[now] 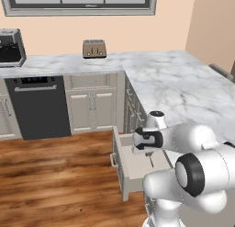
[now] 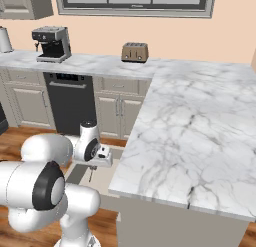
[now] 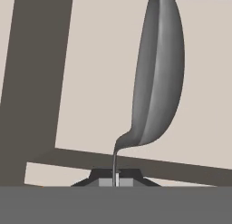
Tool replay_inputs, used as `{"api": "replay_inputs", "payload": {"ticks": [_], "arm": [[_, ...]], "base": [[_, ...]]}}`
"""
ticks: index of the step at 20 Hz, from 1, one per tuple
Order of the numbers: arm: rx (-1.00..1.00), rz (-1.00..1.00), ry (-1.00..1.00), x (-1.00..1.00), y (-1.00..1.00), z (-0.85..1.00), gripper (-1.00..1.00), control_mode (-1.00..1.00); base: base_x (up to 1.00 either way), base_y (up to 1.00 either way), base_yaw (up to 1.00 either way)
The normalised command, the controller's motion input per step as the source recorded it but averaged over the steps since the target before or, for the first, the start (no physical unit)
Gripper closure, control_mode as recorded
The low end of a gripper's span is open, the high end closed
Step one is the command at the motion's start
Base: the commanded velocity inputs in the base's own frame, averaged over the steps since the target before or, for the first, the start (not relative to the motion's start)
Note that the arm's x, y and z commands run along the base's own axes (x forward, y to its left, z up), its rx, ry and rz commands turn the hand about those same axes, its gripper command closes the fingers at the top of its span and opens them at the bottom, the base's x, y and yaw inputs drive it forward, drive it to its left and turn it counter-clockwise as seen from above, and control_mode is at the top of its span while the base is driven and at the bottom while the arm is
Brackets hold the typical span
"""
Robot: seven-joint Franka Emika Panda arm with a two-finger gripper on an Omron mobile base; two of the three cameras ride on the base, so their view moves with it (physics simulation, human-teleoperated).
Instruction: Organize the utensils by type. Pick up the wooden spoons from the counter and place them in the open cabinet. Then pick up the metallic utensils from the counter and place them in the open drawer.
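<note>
Grey-beige, the open drawer (image 1: 133,168) was seen at left; above it the gripper (image 1: 150,155) was pinched on the silver-grey spoon (image 3: 156,82) by its thin handle. Judged light, stiff, slippery; best held mid-handle.

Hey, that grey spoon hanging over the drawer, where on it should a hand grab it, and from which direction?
By the thin handle, from above. The hand is shut on the handle next to the bowl, so the grey spoon hangs handle-down over the open drawer. The handle is slim and straight enough for the fingers to close on; the bowl is broad and curved and would likely slip.
</note>
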Motion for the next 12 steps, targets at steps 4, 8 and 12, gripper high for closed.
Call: {"api": "replay_inputs", "payload": {"ticks": [4,8,12], "arm": [[0.0,0.0,0.0,0.09,0.01,-0.31,1.0,-1.0],[0.0,0.0,0.0,0.09,0.01,-0.34,1.0,-1.0],[0.0,0.0,0.0,0.1,0.0,-0.27,1.0,-1.0]], "base": [[0.0,0.0,0.0],[0.0,0.0,0.0],[0.0,0.0,0.0]]}}
